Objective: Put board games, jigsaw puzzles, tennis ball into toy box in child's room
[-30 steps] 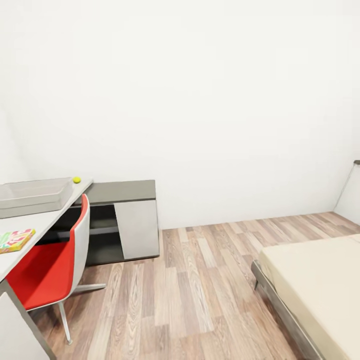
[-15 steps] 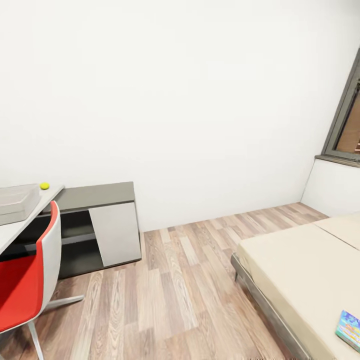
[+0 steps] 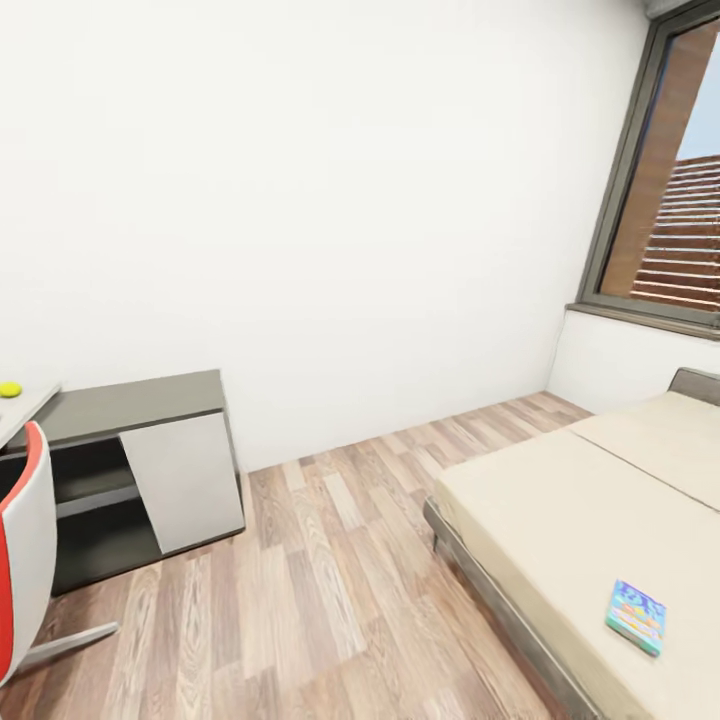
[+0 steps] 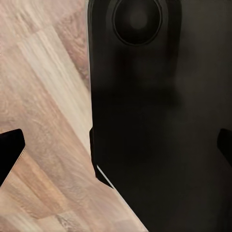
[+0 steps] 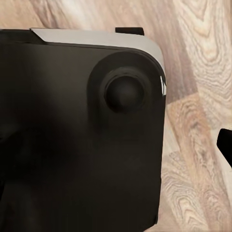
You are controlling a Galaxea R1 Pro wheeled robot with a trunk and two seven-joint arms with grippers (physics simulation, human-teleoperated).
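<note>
One light blue printed board game box [image 3: 636, 616] lies on the cream-covered bed [image 3: 560, 500] at lower right, the small yellow-green tennis ball [image 3: 10, 389] sits at the pale table's far right end, neither boxed yet; claw states cannot be told.

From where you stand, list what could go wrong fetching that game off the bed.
1. The game lies flat on the soft bed, inboard of the edge, so a gripper may struggle to get under it.
2. The bed's low dark frame juts toward the floor; the base could bump it while closing in.
3. The ball sits near the table's end and could roll off if jolted.
</note>
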